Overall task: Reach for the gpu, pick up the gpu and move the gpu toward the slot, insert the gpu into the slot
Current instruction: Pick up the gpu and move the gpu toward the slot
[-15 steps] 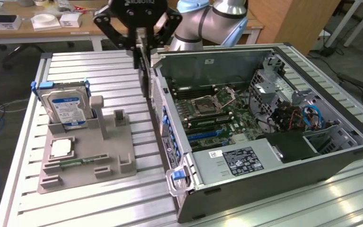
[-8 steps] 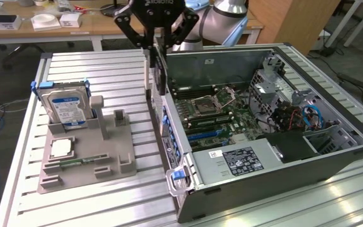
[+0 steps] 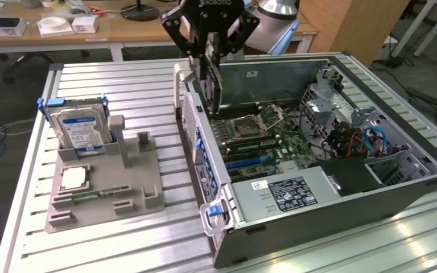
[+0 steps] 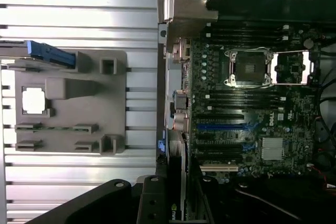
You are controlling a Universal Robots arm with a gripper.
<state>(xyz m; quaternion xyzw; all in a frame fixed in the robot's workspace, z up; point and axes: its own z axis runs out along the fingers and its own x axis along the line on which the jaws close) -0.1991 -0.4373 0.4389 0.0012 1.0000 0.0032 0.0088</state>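
Gripper (image 3: 212,46) clamped on gpu (image 3: 214,85); card hangs edge-down above open case (image 3: 317,227), over motherboard (image 4: 294,114), near rear wall. Risk: misalignment with blue slot (image 4: 223,127) could jam connector or snag bracket on chassis.

A lab: aluminium-slat bench (image 3: 120,247), opened computer tower (image 3: 317,224), cluttered wooden desks (image 3: 127,32) behind.
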